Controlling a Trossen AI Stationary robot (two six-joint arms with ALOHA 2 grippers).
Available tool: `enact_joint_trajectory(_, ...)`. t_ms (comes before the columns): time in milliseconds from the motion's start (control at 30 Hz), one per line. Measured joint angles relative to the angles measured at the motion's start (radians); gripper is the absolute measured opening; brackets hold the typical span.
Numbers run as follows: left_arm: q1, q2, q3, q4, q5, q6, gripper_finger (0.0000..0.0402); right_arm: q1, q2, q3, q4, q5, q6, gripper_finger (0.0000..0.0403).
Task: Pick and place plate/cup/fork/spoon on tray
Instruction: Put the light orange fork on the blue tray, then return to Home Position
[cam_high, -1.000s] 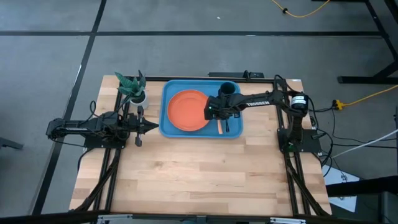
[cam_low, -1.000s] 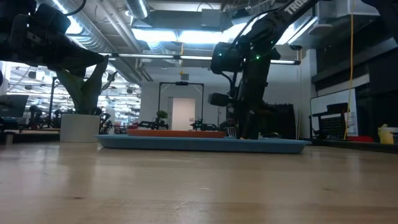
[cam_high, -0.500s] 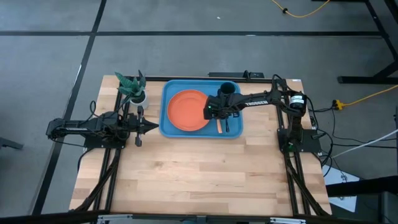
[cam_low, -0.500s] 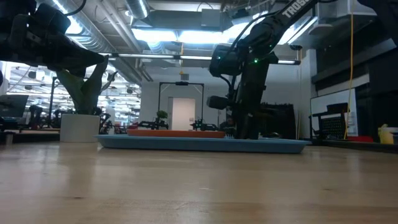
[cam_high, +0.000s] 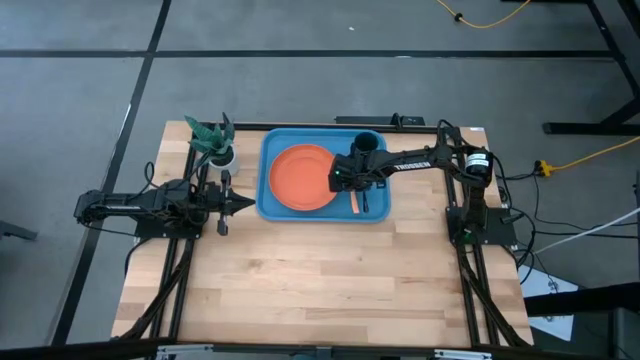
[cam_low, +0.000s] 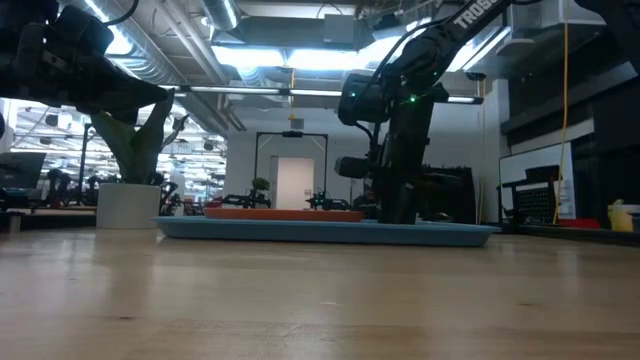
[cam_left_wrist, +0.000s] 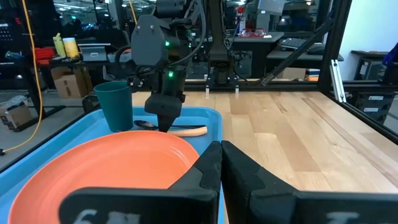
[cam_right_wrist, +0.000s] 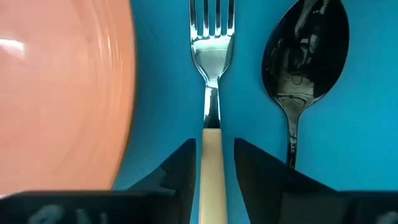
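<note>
The light-blue tray lies at the table's far middle. The orange plate lies in its left part, and the teal cup stands in its far right corner. The fork and the dark spoon lie flat side by side on the tray floor, right of the plate. My right gripper is low over the fork, open, with a finger on each side of the tan handle and a strip of blue showing on both sides. My left gripper is shut and empty, left of the tray.
A small white pot with a green plant stands at the table's far left, beside the tray and just beyond my left arm. Bare wood table stretches from the tray to the near edge.
My right gripper has sunk a little toward the tray over the fork. It has let go of the fork, which now lies flat on the tray. The plate, cup and spoon have stayed where they were.
</note>
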Motion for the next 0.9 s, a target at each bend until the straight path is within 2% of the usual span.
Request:
enact_joint_trajectory(133,0.0,0.0,0.0,0.0,0.0,0.0,0.0,0.0,0.0,0.0,-0.001,0.0,0.0,0.0116)
enact_joint_trajectory(400,0.0,0.0,0.0,0.0,0.0,0.0,0.0,0.01,0.0,0.027,-0.033,0.002,0.0,0.0102)
enact_joint_trajectory(533,0.0,0.0,0.0,0.0,0.0,0.0,0.0,0.037,-0.029,0.074,-0.099,0.06,-0.005,0.01)
enact_joint_trajectory(733,0.0,0.0,0.0,0.0,0.0,0.0,0.0,0.127,-0.105,0.125,-0.163,0.208,-0.008,0.01)
enact_joint_trajectory(900,0.0,0.0,0.0,0.0,0.0,0.0,0.0,0.219,-0.175,0.135,-0.221,0.214,-0.042,0.01)
